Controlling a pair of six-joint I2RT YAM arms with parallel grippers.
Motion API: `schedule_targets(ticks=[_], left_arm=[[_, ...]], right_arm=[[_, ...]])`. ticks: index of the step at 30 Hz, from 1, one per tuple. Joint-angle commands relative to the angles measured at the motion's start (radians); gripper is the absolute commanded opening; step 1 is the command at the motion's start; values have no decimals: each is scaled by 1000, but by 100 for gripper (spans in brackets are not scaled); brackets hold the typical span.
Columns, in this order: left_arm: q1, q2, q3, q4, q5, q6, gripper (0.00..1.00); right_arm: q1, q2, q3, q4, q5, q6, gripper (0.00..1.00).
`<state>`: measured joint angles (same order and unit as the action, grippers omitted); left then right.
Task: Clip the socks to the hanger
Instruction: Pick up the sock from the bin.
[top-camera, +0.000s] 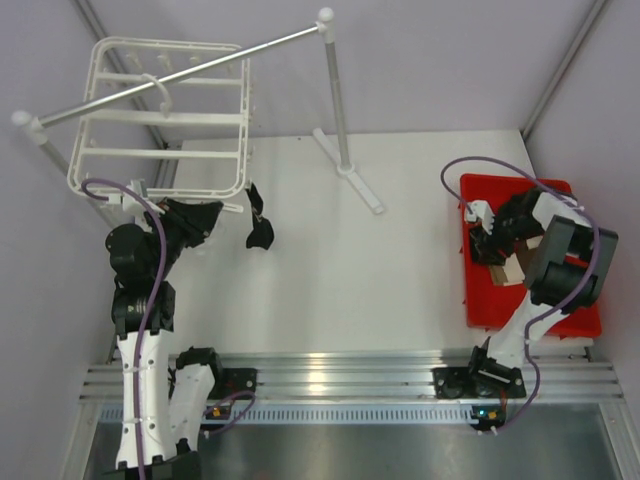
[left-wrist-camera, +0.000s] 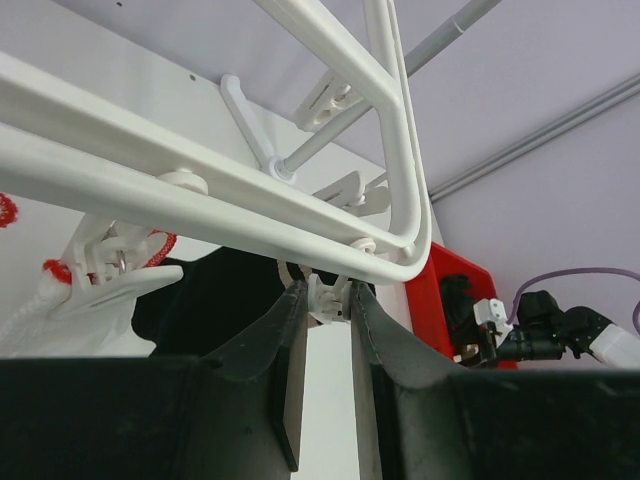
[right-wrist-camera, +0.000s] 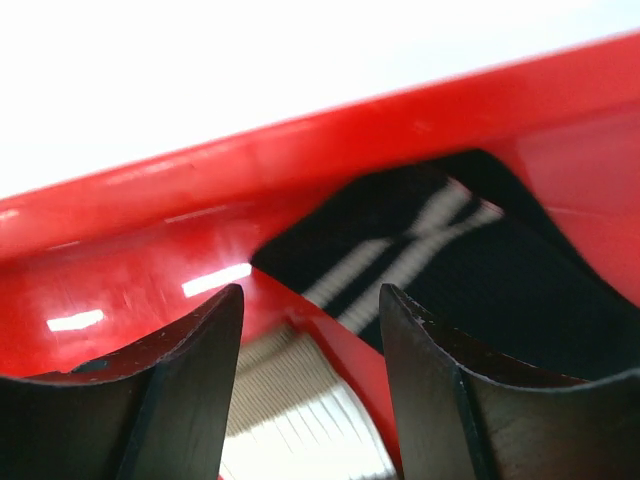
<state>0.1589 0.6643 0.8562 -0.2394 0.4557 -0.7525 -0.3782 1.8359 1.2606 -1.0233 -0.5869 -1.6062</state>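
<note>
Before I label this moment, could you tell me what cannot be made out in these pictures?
- Left wrist view: whether left gripper pinches the small white plastic clip; fingers cover the contact.
- Right wrist view: black white-striped fabric sock, blurred, cut off right.
- Top view: clips on the white plastic hanger frame, too small to count.

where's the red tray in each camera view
Top external: the red plastic tray lies at the table's right edge, under the right arm.
Left wrist: a red sliver at middle right, below the white plastic hanger's corner.
Right wrist: its red wall crosses the whole picture.
Shared landmark: the right gripper, at the tray in all three.
</note>
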Motion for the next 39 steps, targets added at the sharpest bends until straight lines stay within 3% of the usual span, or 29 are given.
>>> schedule_targets(ticks=[1,4,7,8,12,24,30,34,39], left_arm=[[2,11,0,18,5,15,0],[2,14,3,18,3,19,0],[2,12,7,14,1,24,0],[2,12,9,12,1,24,0],[2,11,6,14,1,19,0],[2,14,24,18,15,15,0],[2,17,30,23,21,13,0],[4,14,27,22,20,18,0],[2,11,24,20,17,18,0]], right_arm=[[31,-24,-47,115,-7,-20,56],[41,-20,-75,169,1,8,53],[41,-21,-105,212,13,23,38],[39,-27,-115,212,15,22,26],[19,-62,-125,213,7,32,0],[-116,-178,132,-95,-175,92,0],[-113,-204,180,-142,-176,126,0],[-76,-208,107,-63,-87,214,0],[19,-227,-42,262,53,511,0]])
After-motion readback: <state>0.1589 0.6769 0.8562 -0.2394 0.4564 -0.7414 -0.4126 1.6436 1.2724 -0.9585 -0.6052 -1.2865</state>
